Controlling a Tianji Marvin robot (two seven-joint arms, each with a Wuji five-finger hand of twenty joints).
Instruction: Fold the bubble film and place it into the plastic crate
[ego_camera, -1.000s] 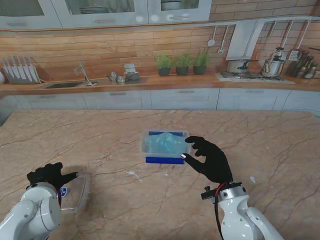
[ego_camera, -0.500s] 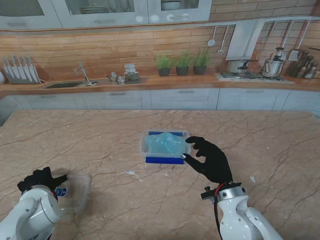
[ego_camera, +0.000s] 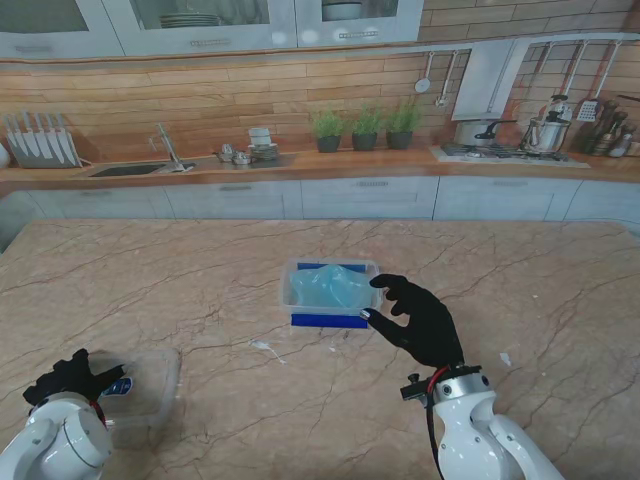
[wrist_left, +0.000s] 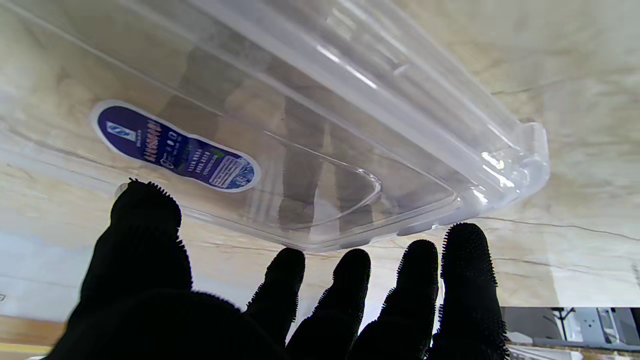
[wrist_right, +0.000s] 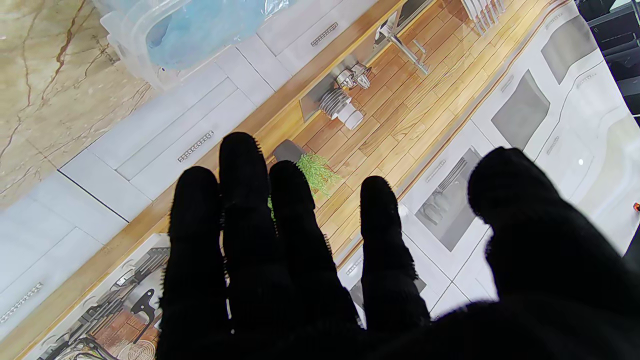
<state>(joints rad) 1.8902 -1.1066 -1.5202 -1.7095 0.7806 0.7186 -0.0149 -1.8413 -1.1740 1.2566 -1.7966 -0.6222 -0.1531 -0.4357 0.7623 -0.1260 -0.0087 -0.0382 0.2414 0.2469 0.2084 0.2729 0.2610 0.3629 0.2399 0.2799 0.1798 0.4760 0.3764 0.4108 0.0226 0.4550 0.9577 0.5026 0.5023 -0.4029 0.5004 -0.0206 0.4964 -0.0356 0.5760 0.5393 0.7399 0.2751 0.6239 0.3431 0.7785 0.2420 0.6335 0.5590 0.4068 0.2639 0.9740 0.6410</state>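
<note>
Bubble film (ego_camera: 328, 287) is already sitting in the plastic crate (ego_camera: 329, 320), bunched up as a pale blue wad that pokes a little over the rim, in the middle of the marble surface (ego_camera: 200, 270). So the placing part looks pretty much done to me, though I can't tell how neatly it's folded under there. Right hand (ego_camera: 418, 318) hovers just beside the crate's right edge, fingers spread and loosely curled, holding nothing; one fingertip looks right at the rim, but I can't say for sure if it's touching. My guess is it's parked there to steady the crate or tuck the film down if it springs up. From the right wrist view the fingers (wrist_right: 240, 200) are clearly apart with nothing between them, and the crate shows off in one corner with the blue stuff inside. Left hand (ego_camera: 68, 376) is way over at the near left, well apart from the crate, spread out next to a clear lid (ego_camera: 150, 385) with a blue sticker (wrist_left: 172, 147). Left wrist view shows the fingertips (wrist_left: 467, 250) right at the lid's edge but not gripping it, so probably it's set up to grab the lid.
</note>
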